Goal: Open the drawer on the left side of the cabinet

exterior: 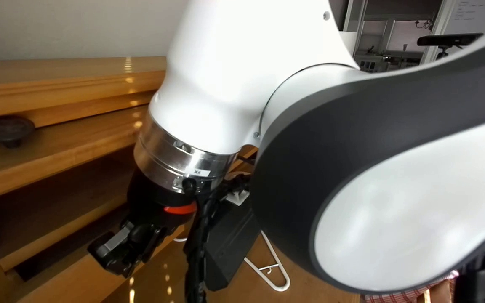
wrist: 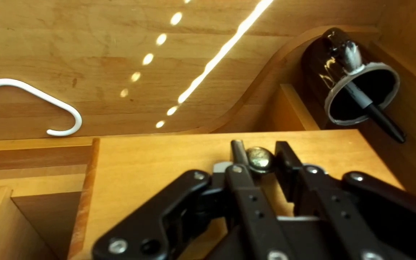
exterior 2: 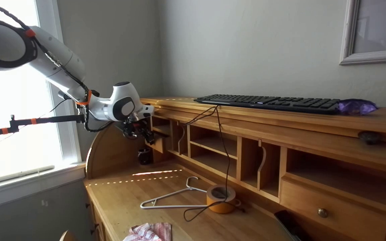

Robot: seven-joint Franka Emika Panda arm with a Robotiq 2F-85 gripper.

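Sun-flecked desktop lies beyond the claw, which pinches the round knob, the best handhold for the drawer at the left end of the cabinet; that drawer should feel light but stiff, its knob slippery.

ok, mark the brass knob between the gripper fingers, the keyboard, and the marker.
Brass knob (wrist: 260, 159): wrist view, on its rounded face.
Keyboard (exterior 2: 265, 100): in an exterior view, on the keys near its middle.
Marker (wrist: 379, 115): wrist view, on its black end.
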